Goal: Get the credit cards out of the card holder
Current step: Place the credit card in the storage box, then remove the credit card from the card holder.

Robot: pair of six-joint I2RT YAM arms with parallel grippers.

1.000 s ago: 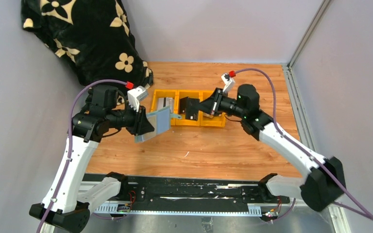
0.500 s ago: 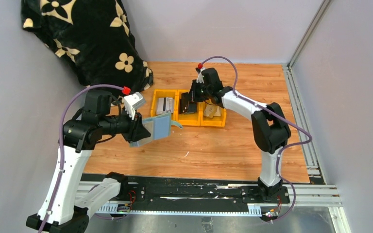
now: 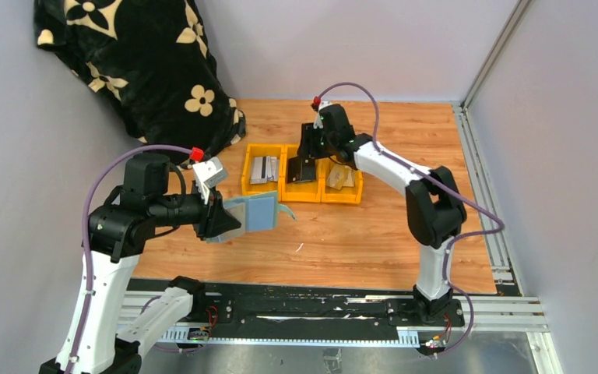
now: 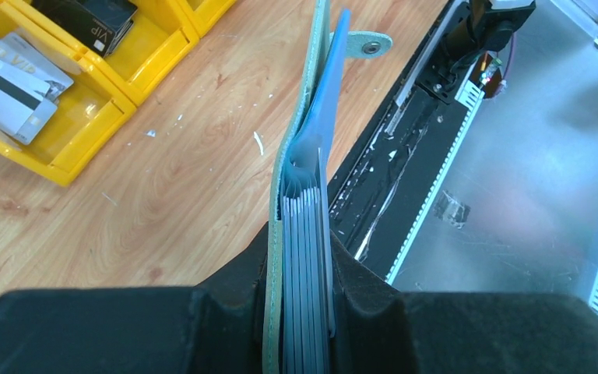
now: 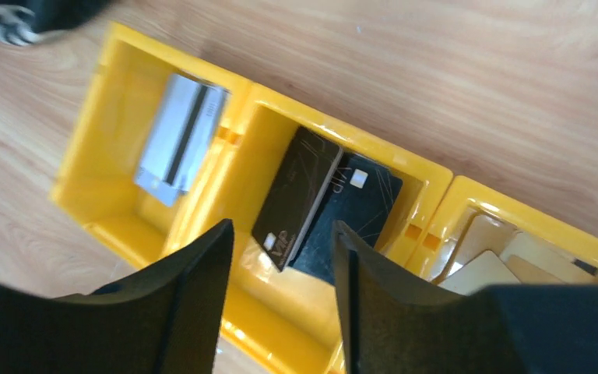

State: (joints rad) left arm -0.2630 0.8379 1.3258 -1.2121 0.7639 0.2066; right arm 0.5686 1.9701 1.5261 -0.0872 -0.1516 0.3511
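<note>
Top view: left pincer (image 3: 223, 221) clamped on card holder (image 3: 254, 211), holder held open above desk (image 3: 374, 234). Right pincer (image 3: 304, 168) hung over middle yellow bin (image 3: 302, 196), well apart from holder.

Left wrist: jaws tight on holder's fold end. Thin leaves (image 4: 305, 226) stacked inside; cards or pockets, could not tell.

Right wrist: jaws apart, empty. Black cards (image 5: 296, 195) lay in bin below.

Judgement: drop-off step looked finished, and holder probably not empty. Next move: right pincer crosses to holder, grips holder itself as left pincer lets go to regrip.

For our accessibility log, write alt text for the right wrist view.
The open right tool hangs over the middle of three yellow bins, which holds black cards. Beside it, grey striped cards lie in one bin, beige cards in the other.
</note>
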